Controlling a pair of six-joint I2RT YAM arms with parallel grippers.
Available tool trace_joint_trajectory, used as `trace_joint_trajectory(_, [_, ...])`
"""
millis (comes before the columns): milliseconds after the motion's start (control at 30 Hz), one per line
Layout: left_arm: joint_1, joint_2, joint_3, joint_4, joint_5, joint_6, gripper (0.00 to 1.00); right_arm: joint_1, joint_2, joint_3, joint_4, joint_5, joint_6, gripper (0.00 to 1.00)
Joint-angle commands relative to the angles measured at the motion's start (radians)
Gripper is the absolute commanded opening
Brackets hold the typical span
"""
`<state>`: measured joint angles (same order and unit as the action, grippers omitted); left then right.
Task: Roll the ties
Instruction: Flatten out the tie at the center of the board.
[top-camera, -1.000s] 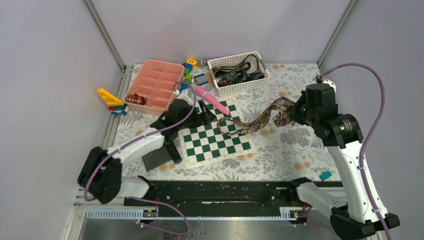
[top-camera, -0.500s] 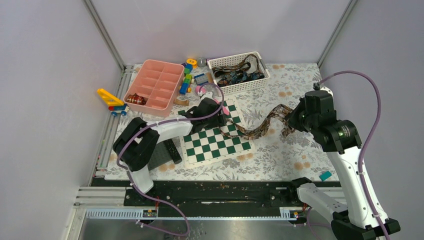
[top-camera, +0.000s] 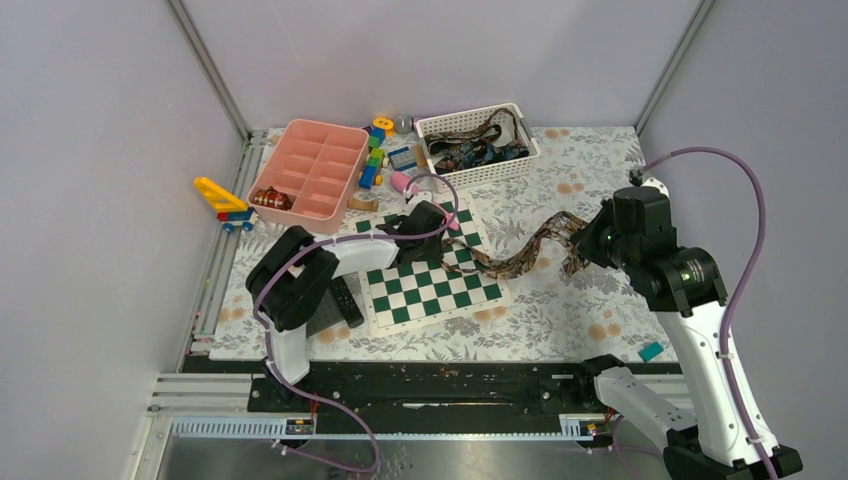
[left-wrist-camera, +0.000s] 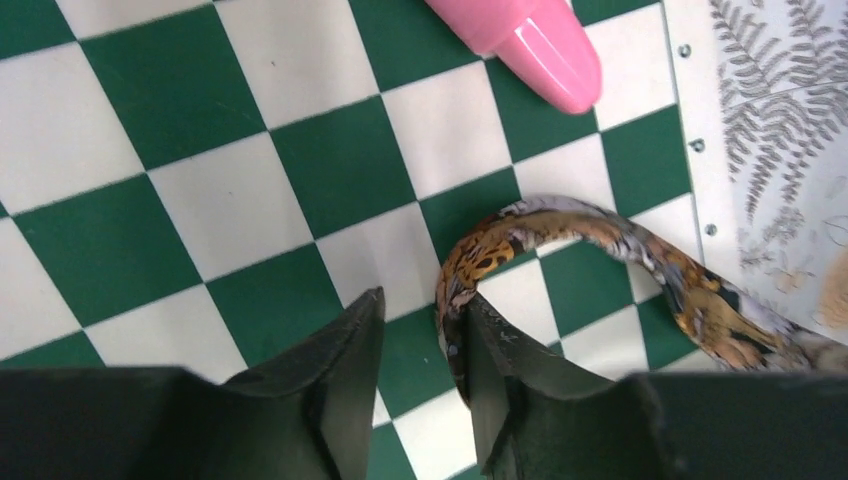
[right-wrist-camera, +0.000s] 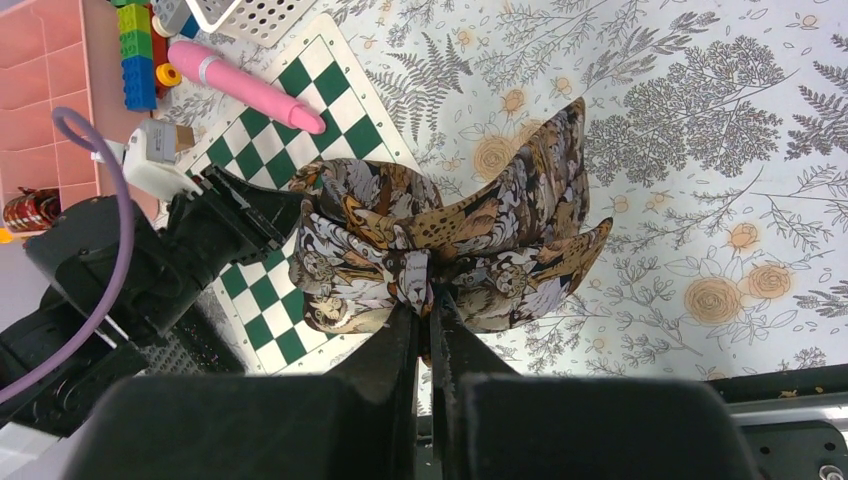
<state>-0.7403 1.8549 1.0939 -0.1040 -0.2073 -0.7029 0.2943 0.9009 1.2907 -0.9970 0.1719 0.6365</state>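
Left wrist: L tool (left-wrist-camera: 425, 300) narrow gap, tie (left-wrist-camera: 560, 225) tip betw fingers (left-wrist-camera: 340, 370), on chessboard (left-wrist-camera: 200, 200).
Right wrist: R tool (right-wrist-camera: 425, 305) clamped on tie's bunched wide end.

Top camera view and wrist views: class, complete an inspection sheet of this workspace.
Surface: floral table cover, chessboard on it.
Job's things: one tie spans chessboard to right gripper; more ties in white basket; small coil in pink tray.
Clutter: pink pen, toy blocks, remote.
Grippers: left gripper jaws apart at tie's narrow end; right gripper shut on bunched wide end.
Cables: purple cables looping along both arms.
Surroundings: grey walls.
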Motion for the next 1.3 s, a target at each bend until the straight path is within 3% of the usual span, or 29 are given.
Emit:
trace_joint_trajectory(0, [-0.007, 0.044, 0.061, -0.005, -0.064, 0.022, 0.31, 0.006, -0.034, -0.013, 0.020, 0.009, -0.006, 0.00])
trace_joint_trajectory(167, [-0.009, 0.058, 0.069, 0.009, -0.088, 0.022, 0.00, 0.005, -0.067, -0.029, 0.020, 0.013, 0.001, 0.00])
trace_joint_trajectory(367, [-0.009, -0.073, 0.055, 0.023, -0.247, 0.055, 0.00, 0.005, -0.094, -0.045, -0.017, 0.019, 0.013, 0.00])
trace_joint_trajectory(533, [-0.006, -0.265, 0.088, 0.066, -0.438, 0.192, 0.00, 0.005, -0.128, -0.091, -0.031, 0.018, 0.030, 0.00])
trace_joint_trajectory(633, [0.010, -0.371, 0.144, 0.138, -0.470, 0.303, 0.00, 0.005, -0.145, -0.137, -0.021, -0.009, 0.048, 0.00])
trace_joint_trajectory(833, [0.077, -0.489, 0.332, 0.210, -0.237, 0.406, 0.00, 0.005, -0.154, -0.281, 0.103, -0.164, 0.041, 0.05])
trace_joint_trajectory(1067, [0.117, -0.525, 0.576, 0.204, 0.095, 0.427, 0.00, 0.005, -0.099, -0.305, 0.290, -0.413, -0.069, 0.34])
trace_joint_trajectory(1267, [0.125, -0.465, 0.853, 0.138, 0.323, 0.417, 0.00, 0.005, -0.058, -0.188, 0.302, -0.387, -0.136, 0.64])
